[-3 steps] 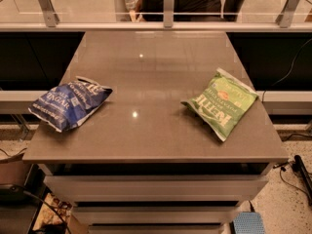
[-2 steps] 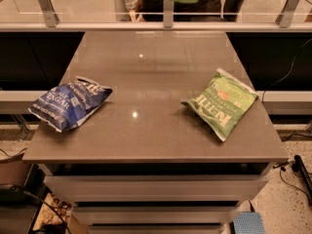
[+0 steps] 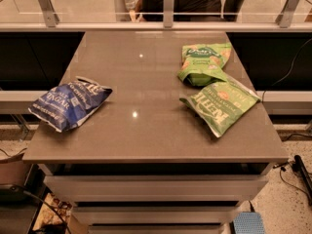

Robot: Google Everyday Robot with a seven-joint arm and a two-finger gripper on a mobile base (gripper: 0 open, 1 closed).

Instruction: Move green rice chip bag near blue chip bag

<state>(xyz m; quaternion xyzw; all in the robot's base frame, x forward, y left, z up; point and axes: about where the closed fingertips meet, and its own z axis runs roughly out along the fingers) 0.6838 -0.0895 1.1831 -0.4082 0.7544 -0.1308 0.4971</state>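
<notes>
Lying far right on the table (image 3: 146, 135), your green rice chip bag (image 3: 202, 62) touches the Kettle bag (image 3: 222, 104), well apart from the blue chip bag (image 3: 70, 102). Your gripper is out of view; its grip cannot be told.

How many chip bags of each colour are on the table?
Green bags: 2, the green rice chip bag and the light green Kettle bag
Blue bags: 1, the blue chip bag
Total: 3 bags on the table
The gripper is not in view.
</notes>
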